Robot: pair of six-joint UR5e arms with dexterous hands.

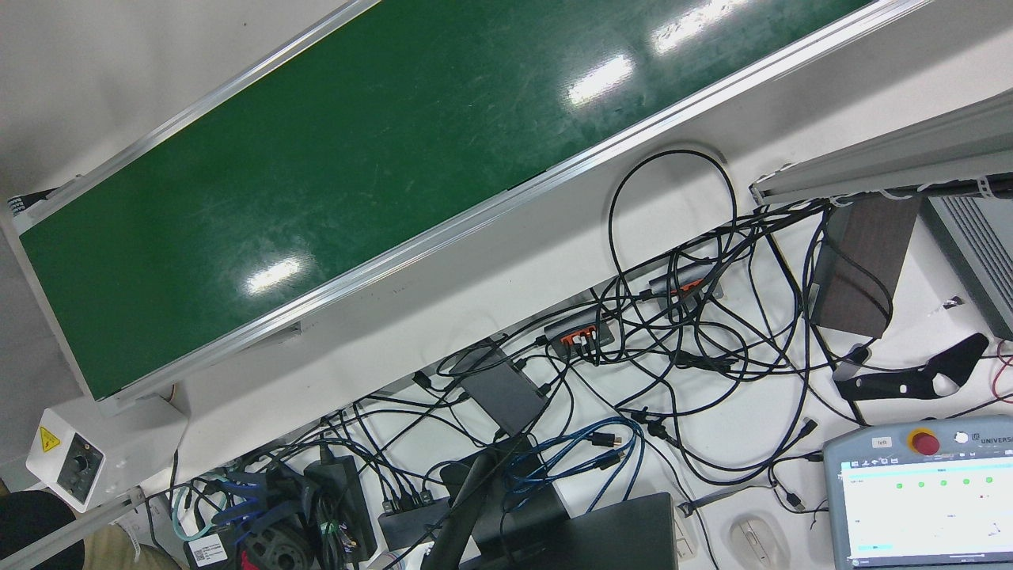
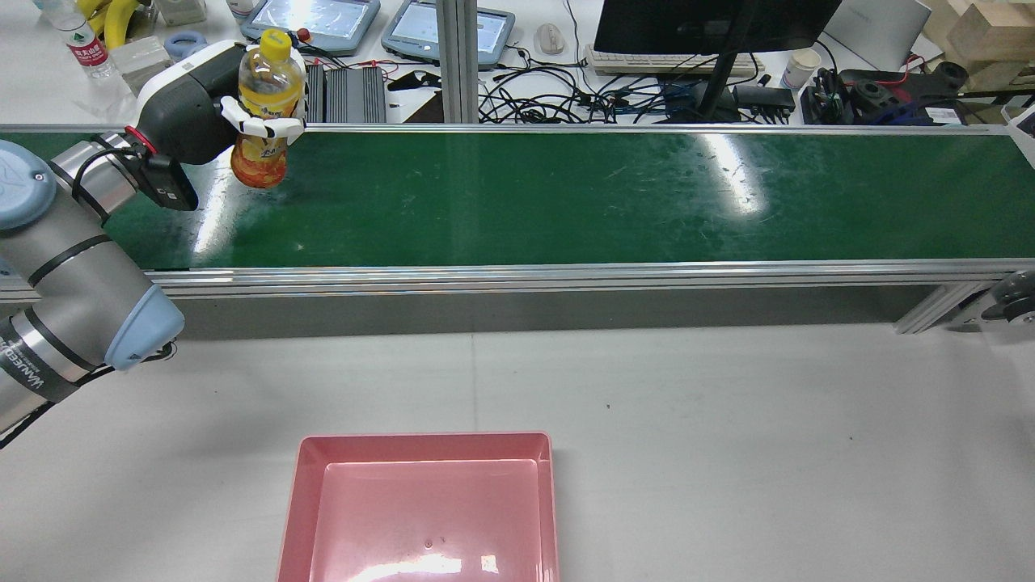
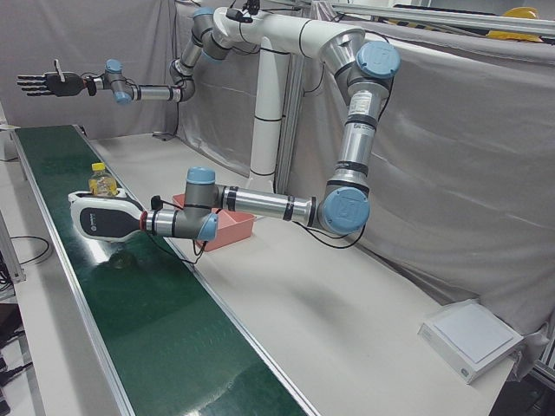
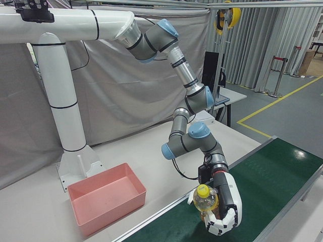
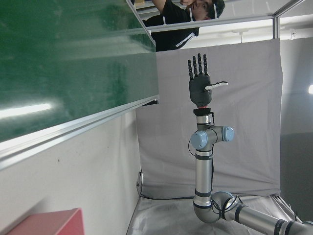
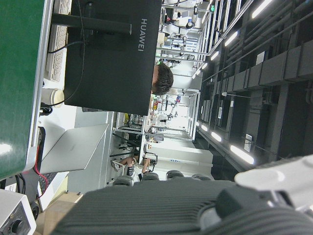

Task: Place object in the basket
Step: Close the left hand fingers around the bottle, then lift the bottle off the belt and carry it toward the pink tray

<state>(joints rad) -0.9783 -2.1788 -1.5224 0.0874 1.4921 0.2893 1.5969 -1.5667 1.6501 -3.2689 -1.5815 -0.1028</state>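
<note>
The left hand is holding the bottle upright in closed fingers above the belt, far from the basket, so it should be keeping that grip firm while swinging toward the basket; the right hand is idling, fingers spread wide.

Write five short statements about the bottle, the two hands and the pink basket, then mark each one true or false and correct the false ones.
1. The left hand is closed around the yellow-capped bottle. True.
2. The bottle lies on its side on the green belt. False: it is held upright above the belt.
3. The pink basket has something in it. False: it shows only its bare bottom.
4. The right hand holds nothing, fingers spread. True.
5. The basket stands on the belt. False: it stands on the white table, on the robot's side of the belt.
</note>
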